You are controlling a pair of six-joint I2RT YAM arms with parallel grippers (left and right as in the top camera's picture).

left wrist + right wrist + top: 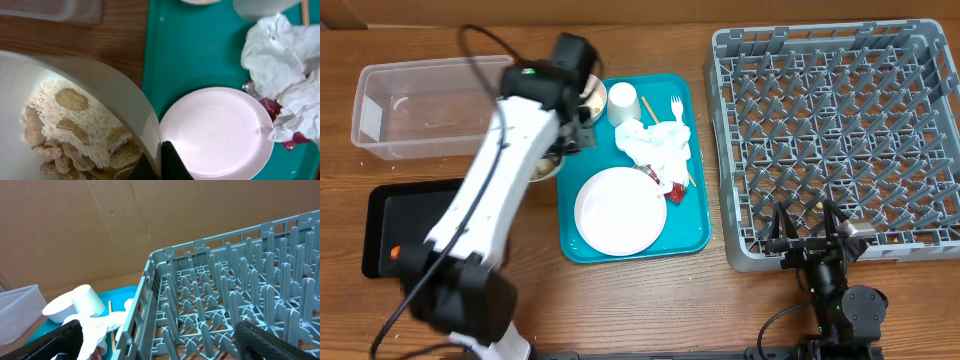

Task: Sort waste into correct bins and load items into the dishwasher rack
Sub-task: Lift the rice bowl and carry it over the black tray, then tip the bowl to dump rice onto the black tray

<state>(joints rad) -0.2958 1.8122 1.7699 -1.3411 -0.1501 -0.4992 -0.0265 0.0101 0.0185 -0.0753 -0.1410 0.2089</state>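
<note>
The grey dishwasher rack point(835, 140) is the biggest thing here. The right gripper point(812, 238) sits raised at its near edge, jaws spread wide with nothing between them, and the peg rows run straight ahead of it. The teal serving tray point(688, 225) lies well to that gripper's left and just to the right of the left gripper point(565, 140). The clear tub point(380, 140) stands off to the left gripper's left and a little beyond it. The black tray point(405, 215) lies back toward the arm's base, on the left. On the teal tray, the round plate point(620, 210) rests to the near right of the left gripper, and the crumpled napkin point(660, 148) lies farther right. The left gripper is clenched on the rim of a white bowl point(110, 95), one black finger point(175, 162) outside the wall. The bowl sits over the wooden table point(620, 300) beside the teal tray's left edge; it is lifted. A second bowl point(595, 95) lies just beyond the gripper, partly hidden by the wrist, with the cup point(622, 103) beside it. Right of the cup come the wooden stick point(648, 107), then the fork point(676, 108). The red wrapper point(672, 190) peeks out under the napkin's near edge. The carrot point(393, 253) lies in the black tray's near left corner. Pale grainy food scraps point(75, 130) fill the bottom of the gripped bowl.
</note>
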